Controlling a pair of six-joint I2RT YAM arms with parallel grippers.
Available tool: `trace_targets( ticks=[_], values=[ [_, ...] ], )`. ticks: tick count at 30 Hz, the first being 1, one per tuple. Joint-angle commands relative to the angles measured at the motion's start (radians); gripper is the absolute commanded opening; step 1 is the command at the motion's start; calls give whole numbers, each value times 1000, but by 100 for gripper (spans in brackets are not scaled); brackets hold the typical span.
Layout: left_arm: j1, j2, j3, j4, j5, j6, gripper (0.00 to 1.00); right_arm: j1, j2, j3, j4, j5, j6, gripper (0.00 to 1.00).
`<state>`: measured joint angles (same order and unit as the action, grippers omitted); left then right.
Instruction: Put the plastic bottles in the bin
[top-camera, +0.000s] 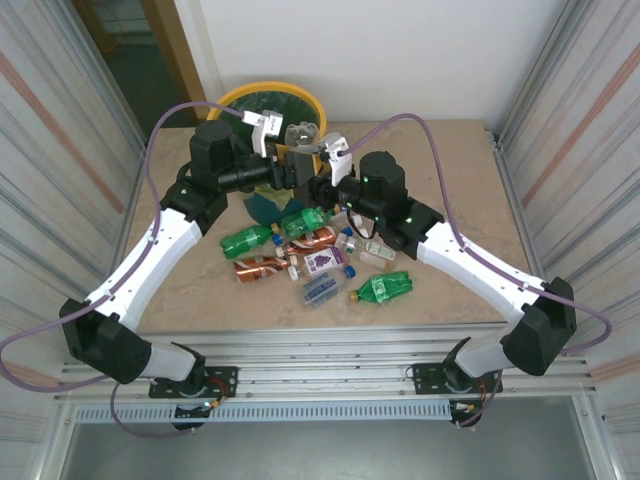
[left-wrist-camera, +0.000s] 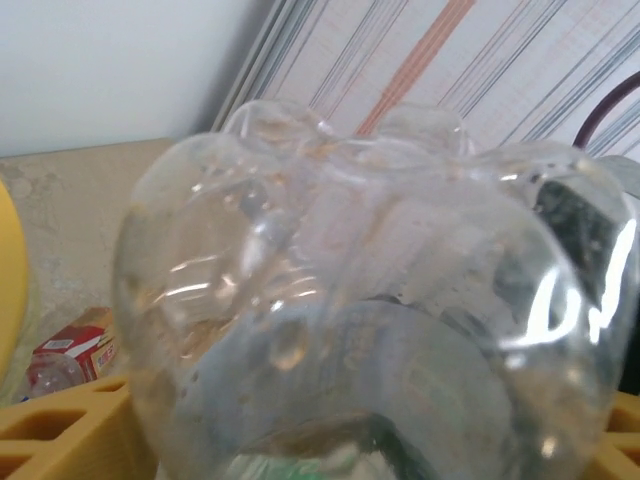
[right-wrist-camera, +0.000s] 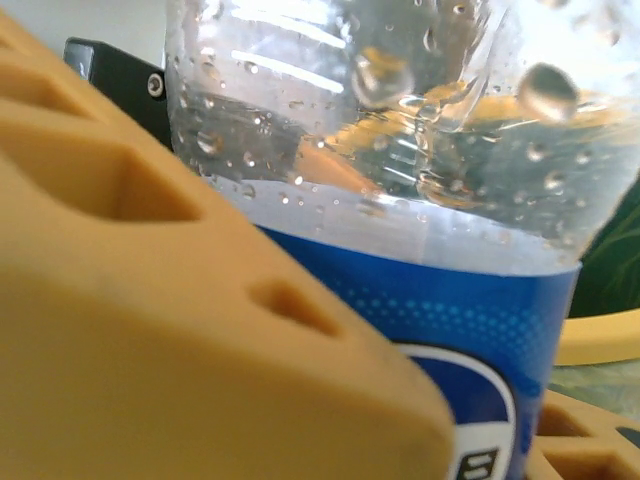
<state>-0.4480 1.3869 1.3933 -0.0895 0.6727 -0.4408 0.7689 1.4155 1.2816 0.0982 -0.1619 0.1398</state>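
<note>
Right gripper (right-wrist-camera: 470, 390): we see it clamped on clear, droplet-beaded bottle (left-wrist-camera: 370, 290) with glossy blue label (right-wrist-camera: 420, 300). Left gripper (left-wrist-camera: 340, 455): ribbed yellow fingers (left-wrist-camera: 60, 440) flank lobed base, but we cannot tell whether it grips. Round yellow-rimmed bin (top-camera: 232, 101) sits just behind. Crushed bottles (top-camera: 262, 268) are heaped on speckled table (top-camera: 450, 160).

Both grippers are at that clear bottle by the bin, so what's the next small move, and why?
Probably close the left gripper firmly on the clear bottle before the right gripper lets go. The right one grips its labelled body, its base sits between the left fingers, and the bin is right beside it.
</note>
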Motion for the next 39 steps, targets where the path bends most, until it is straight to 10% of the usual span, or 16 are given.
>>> trace_targets(
  ticks=[1,5,13,22,31,39],
  values=[
    [-5,-21,2,28,22,-11,66,18,13,45,43,-22,-31,30],
    [2,-28,3,19,5,-6,46,26,11,47,29,-2,-24,41],
    [81,-52,23,30,-39,1,36,27,-54,5,-36,116,22,97],
    [161,-37,135,-48,-164,113,35,26,-129,-37,-131,261,81,98],
    [242,192,443,-172,-302,275,35,15,-256,-112,-420,672,311,98],
    [249,378,618,-266,-309,344,35,-76,-387,-221,-594,731,555,98]
  ],
)
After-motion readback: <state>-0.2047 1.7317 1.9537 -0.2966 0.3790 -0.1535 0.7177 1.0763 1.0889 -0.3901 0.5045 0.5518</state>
